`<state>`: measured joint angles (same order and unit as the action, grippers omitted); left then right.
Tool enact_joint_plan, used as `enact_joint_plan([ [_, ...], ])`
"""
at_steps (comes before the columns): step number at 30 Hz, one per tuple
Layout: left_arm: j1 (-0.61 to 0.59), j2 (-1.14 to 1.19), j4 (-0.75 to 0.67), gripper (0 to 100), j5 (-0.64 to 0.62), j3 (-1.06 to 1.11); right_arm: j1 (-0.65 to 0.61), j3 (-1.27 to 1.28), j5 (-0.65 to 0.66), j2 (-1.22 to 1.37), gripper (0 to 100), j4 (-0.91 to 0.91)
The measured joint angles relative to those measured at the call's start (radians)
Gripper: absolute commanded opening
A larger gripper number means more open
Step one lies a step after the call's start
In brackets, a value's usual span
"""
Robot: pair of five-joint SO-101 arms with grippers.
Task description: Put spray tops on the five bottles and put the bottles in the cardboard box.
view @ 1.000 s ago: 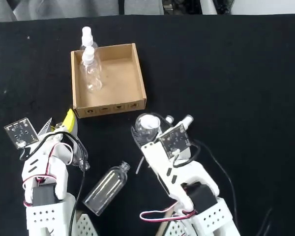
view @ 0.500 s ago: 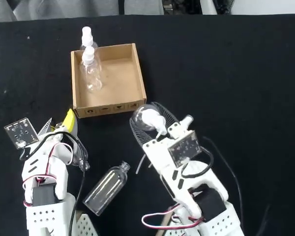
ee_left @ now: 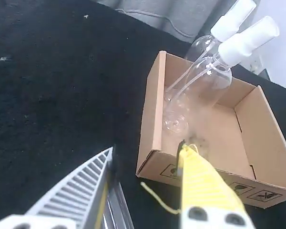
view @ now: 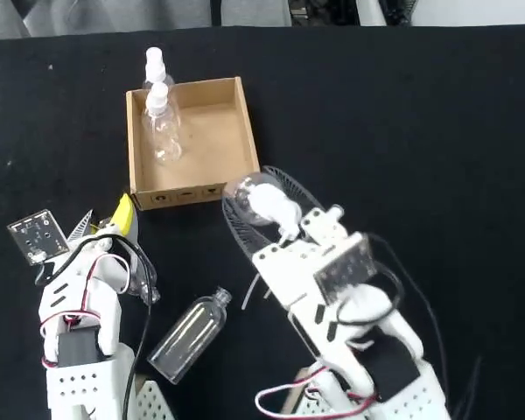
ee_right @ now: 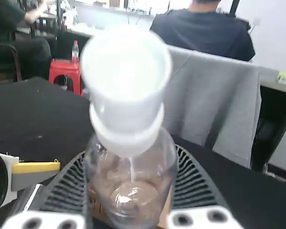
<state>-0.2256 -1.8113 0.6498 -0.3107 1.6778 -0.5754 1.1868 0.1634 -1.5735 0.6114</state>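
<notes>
The cardboard box (view: 223,144) stands open at the back left. A clear bottle with a white spray top (view: 164,122) is inside it by the left wall. A second capped bottle (view: 156,68) is at its far left corner; I cannot tell whether it is inside. Both bottles (ee_left: 200,78) and the box (ee_left: 150,124) appear in the left wrist view. My right gripper (view: 261,208) is shut on a third capped bottle (ee_right: 128,176), held just off the box's near right corner. An uncapped bottle (view: 188,328) lies on the table between the arms. My left gripper (ee_left: 143,191) is open, near the box's front left corner.
The table (view: 420,131) is covered in black cloth. A small clear thing (view: 145,285) lies against the left arm. Grey fabric (ee_right: 214,100) hangs over the table's far edge. Cables (view: 402,306) trail beside the right arm.
The right arm has lifted its capped bottle and carried it towards the box's near right corner. The left arm and the lying bottle have not moved.
</notes>
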Motion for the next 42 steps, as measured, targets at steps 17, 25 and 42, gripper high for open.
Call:
enact_joint_plan([
  [17, 0.0, 0.0, 0.0, 21, 0.0, 0.0, -0.101, -0.272, -0.064, 0.605, 4.0, -0.112],
  [25, -0.038, 0.0, 0.0, 21, 0.0, 0.0, -0.101, -0.347, -0.107, 0.859, 4.0, -0.281],
  [42, -0.037, 0.0, 0.0, 21, 0.0, 0.0, -0.101, -0.537, -0.121, 1.269, 4.1, -0.423],
])
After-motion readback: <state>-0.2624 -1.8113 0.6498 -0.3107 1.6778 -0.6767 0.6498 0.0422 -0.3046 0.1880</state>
